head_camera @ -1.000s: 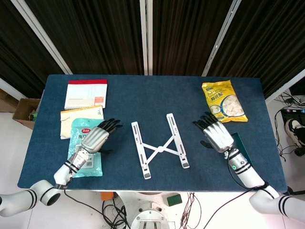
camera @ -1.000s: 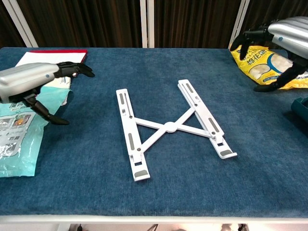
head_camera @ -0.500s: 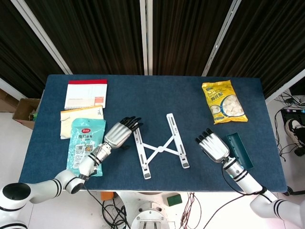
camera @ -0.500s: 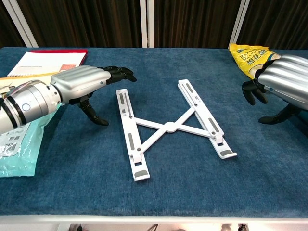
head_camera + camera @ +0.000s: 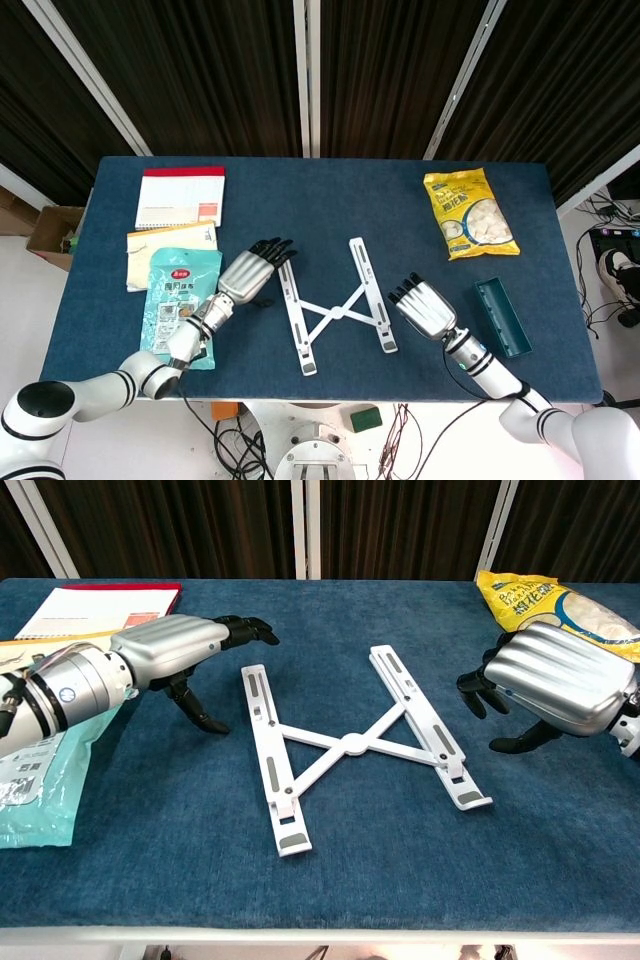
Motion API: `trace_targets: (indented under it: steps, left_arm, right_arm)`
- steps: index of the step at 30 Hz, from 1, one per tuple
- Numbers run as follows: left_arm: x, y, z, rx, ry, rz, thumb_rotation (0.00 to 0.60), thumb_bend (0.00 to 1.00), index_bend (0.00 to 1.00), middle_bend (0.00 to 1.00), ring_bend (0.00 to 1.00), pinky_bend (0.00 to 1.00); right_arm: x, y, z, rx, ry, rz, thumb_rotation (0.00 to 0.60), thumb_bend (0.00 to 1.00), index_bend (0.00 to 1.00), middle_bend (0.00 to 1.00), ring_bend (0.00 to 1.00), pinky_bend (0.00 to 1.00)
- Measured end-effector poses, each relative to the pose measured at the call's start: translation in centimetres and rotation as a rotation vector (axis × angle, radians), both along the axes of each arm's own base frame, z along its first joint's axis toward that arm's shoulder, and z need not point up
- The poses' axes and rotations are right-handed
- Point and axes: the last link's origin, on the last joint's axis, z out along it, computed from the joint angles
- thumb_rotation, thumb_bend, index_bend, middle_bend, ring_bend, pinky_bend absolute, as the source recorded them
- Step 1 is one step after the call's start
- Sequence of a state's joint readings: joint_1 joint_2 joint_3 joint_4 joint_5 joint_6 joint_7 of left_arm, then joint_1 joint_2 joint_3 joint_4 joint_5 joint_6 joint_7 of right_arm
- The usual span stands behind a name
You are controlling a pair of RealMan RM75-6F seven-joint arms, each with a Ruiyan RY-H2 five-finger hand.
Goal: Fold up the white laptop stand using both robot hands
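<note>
Laptop stand [image 5: 335,308] spread flat on tabletop [image 5: 400,200]; left robot hand [image 5: 245,275] and right robot hand [image 5: 425,306] flank it, both empty, fingers apart.

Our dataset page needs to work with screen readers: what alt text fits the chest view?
A white laptop stand lies unfolded in an X on a blue table, untouched, with an open left robot hand and right robot hand close on either side. A yellow snack bag lies far right, a notebook far left.
</note>
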State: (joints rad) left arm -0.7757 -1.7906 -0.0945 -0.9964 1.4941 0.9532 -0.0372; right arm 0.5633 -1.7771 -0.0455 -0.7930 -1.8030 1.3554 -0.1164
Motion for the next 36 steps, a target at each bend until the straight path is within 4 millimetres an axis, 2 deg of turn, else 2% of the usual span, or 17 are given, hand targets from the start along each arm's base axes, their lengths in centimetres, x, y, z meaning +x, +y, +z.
trace_targets:
  steps: [10,20,36]
  left_arm:
    - [-0.3,0.2,-0.2,-0.013,-0.042,0.034,0.6,0.0,0.1,0.01,0.01,0.13]
    - [-0.7,0.0,-0.9,-0.037,-0.075,0.068,0.6,0.0,0.1,0.01,0.01,0.13]
    - [0.4,-0.1,-2.0,-0.091,-0.151,0.081,0.6,0.0,0.1,0.01,0.01,0.13]
  right_arm:
    - [1.7,-0.3,-2.8,0.035,-0.09,0.034,0.6,0.0,0.66,0.71,0.57,0.54]
    - [3.3,-0.4,-4.3,0.048,-0.139,0.07,0.6,0.0,0.66,0.71,0.57,0.54]
    - [6.6,0.0,-6.8,0.082,-0.249,0.099,0.6,0.0,0.66,0.72,0.57,0.54]
